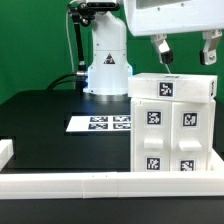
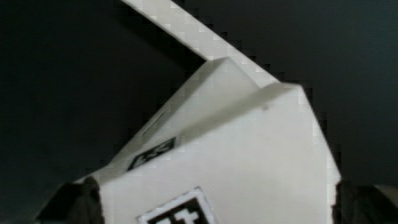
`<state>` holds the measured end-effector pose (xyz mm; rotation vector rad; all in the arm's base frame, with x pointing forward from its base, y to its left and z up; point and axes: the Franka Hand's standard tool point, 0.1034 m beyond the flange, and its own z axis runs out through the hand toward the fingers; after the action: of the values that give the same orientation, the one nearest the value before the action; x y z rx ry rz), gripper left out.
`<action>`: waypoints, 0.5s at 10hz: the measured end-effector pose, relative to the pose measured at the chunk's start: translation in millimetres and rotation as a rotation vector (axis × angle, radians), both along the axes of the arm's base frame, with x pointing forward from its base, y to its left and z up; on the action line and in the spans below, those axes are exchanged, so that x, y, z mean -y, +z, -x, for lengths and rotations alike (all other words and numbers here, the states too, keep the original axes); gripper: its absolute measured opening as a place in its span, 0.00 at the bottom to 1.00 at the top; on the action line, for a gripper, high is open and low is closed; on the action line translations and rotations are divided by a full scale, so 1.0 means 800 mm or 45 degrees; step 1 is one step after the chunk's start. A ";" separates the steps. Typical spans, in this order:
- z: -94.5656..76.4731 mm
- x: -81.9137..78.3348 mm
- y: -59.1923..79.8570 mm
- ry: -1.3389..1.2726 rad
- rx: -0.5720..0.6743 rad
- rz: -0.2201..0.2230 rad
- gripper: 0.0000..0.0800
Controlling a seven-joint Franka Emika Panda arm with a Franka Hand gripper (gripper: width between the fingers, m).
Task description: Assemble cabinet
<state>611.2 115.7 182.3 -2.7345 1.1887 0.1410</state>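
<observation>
The cabinet (image 1: 172,125) is a tall white box with two tall tagged doors side by side on its front. It stands upright on the black table at the exterior view's right. My gripper (image 1: 184,55) hangs just above its top, open, one finger over each side and nothing between them. In the wrist view the cabinet (image 2: 222,140) fills the lower middle, with a tag on its top face, and the dark fingertips (image 2: 71,205) show at either side of it. The gripper (image 2: 222,212) does not touch it.
The marker board (image 1: 100,123) lies flat on the table to the left of the cabinet. A low white border rail (image 1: 60,182) runs along the front edge. The arm's white base (image 1: 107,70) stands at the back. A white strip (image 2: 187,30) crosses the wrist view beyond the cabinet.
</observation>
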 end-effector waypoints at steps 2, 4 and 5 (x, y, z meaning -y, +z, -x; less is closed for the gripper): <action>0.000 0.001 0.000 0.119 0.022 -0.003 0.81; 0.000 0.005 -0.001 0.516 0.088 0.020 0.81; -0.001 0.004 -0.001 0.784 0.132 0.029 0.81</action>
<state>611.8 112.6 181.5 -2.9862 0.2936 0.0527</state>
